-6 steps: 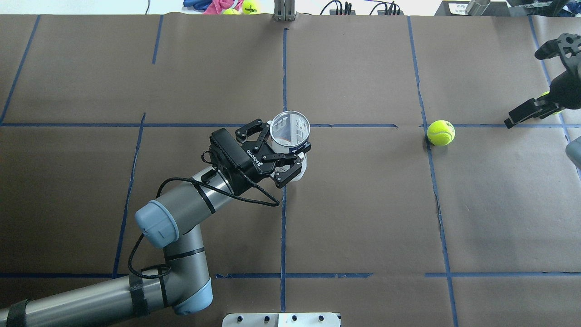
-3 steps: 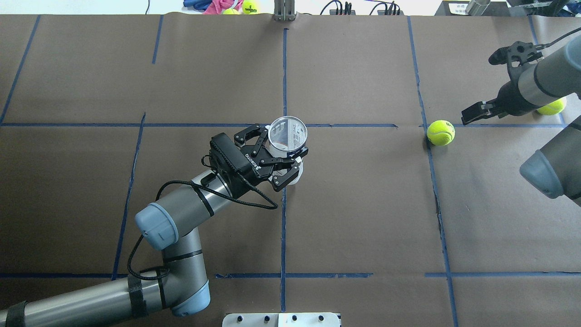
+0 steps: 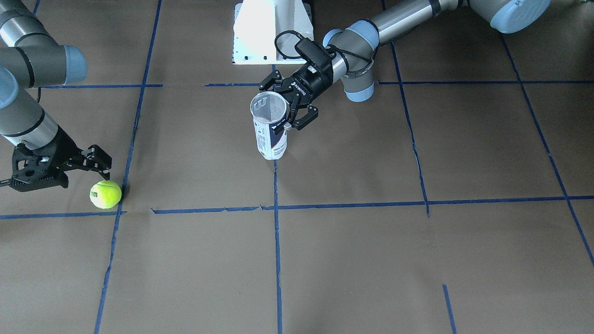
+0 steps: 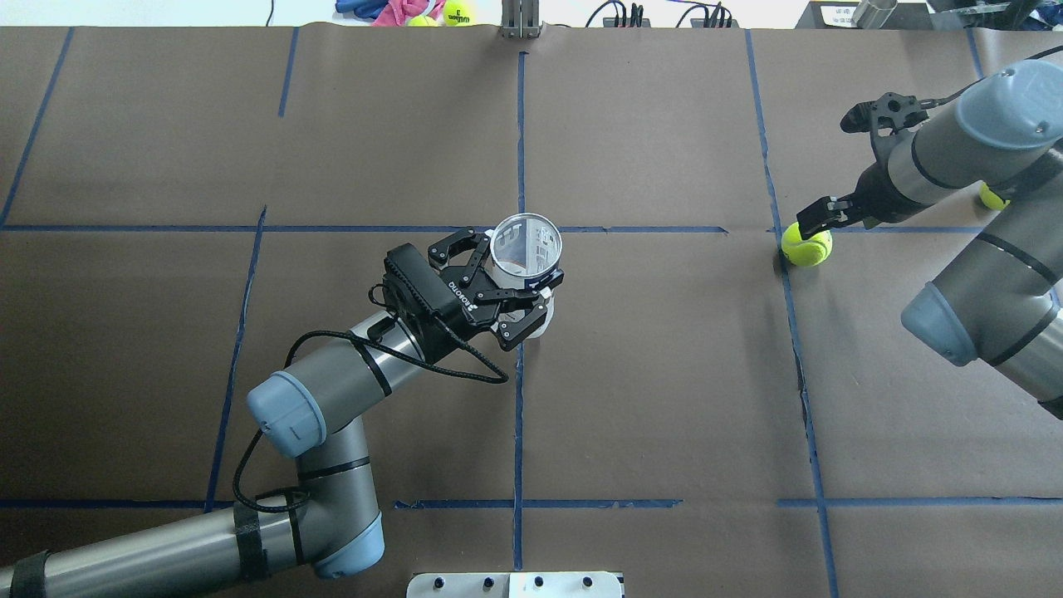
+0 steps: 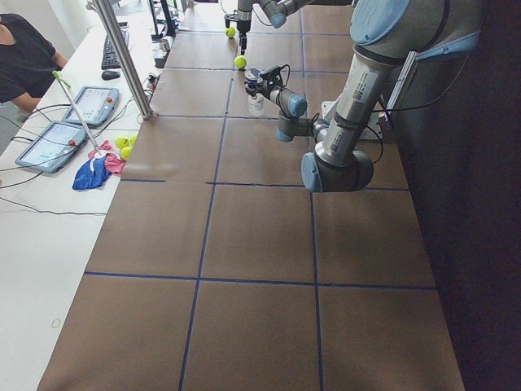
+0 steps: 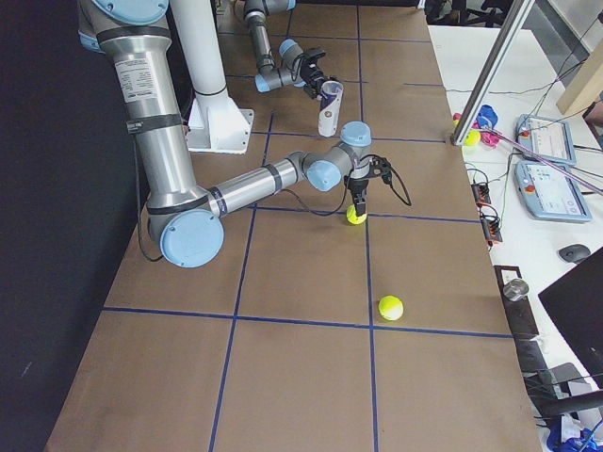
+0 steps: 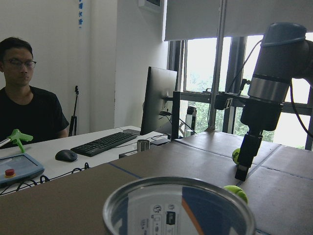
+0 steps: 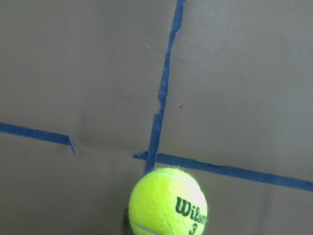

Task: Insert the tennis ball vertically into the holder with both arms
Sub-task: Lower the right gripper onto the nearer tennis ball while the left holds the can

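You can read "Wilso" with a "3" under it in dark print on the tennis ball (image 8: 168,203), low in the right wrist view, where the frame's lower edge crops the ball. White "ROBOTIQ" lettering runs along the body of the left gripper (image 3: 288,105). On the holder (image 3: 271,139) a white "W" shows through the clear wall just under the rim. The small print on its white and navy label is too fine to read.

The holder is held upright with its long axis vertical and its open mouth up. Its base is a little above the brown table (image 4: 664,374) beside the centre blue tape line (image 4: 519,415), a little above the middle of the overhead view. The left gripper's jaws are closed about its upper part, one finger on each side.

The tennis ball lies on the table at the right of the overhead view, by a tape crossing, well apart from the holder. The right gripper (image 4: 824,176) points down with its jaws spread wide. One fingertip sits right over the ball, but you cannot tell whether it touches. A second ball (image 6: 391,306) lies apart, low in the right-side view.
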